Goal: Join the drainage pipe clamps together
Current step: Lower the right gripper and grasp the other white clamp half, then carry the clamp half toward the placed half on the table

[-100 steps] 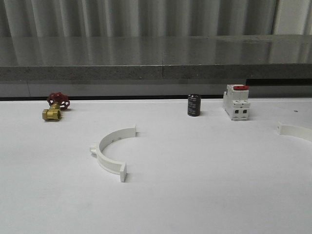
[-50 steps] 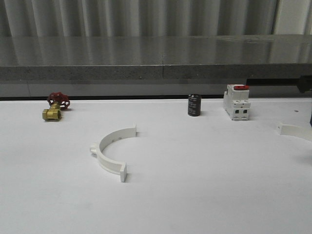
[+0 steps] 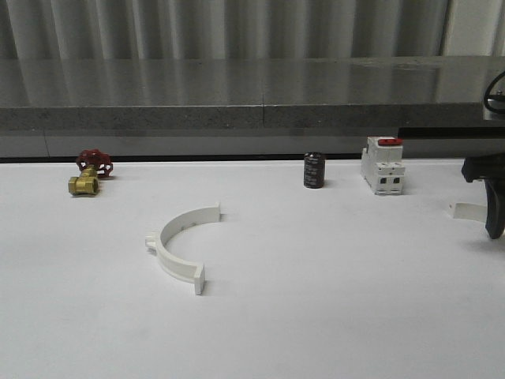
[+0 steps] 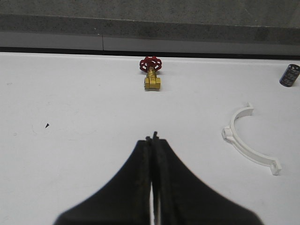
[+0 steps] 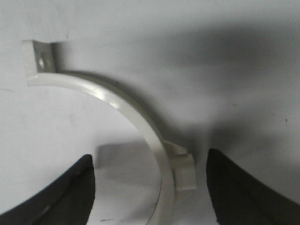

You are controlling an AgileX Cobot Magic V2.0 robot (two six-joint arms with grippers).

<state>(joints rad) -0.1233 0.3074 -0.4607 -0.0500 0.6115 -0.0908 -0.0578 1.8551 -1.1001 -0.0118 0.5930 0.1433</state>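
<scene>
One white half-ring drainage pipe clamp (image 3: 180, 246) lies on the white table, left of centre; the left wrist view shows it too (image 4: 248, 140). The second clamp (image 3: 470, 211) lies at the table's right edge, partly hidden by my right gripper (image 3: 495, 212). In the right wrist view this clamp (image 5: 123, 108) curves between the open fingers (image 5: 72, 197), which straddle its middle and side tab without touching it. My left gripper (image 4: 152, 138) is shut on nothing, hovering over bare table well away from the first clamp.
A brass valve with a red handle (image 3: 89, 173) sits at the back left. A black cylinder (image 3: 314, 170) and a white switch block with a red top (image 3: 383, 166) stand at the back. A grey ledge (image 3: 252, 110) runs behind the table.
My right gripper has come into the front view from the right edge and lowered over the second clamp. The left clamp and the other objects have stayed put.
</scene>
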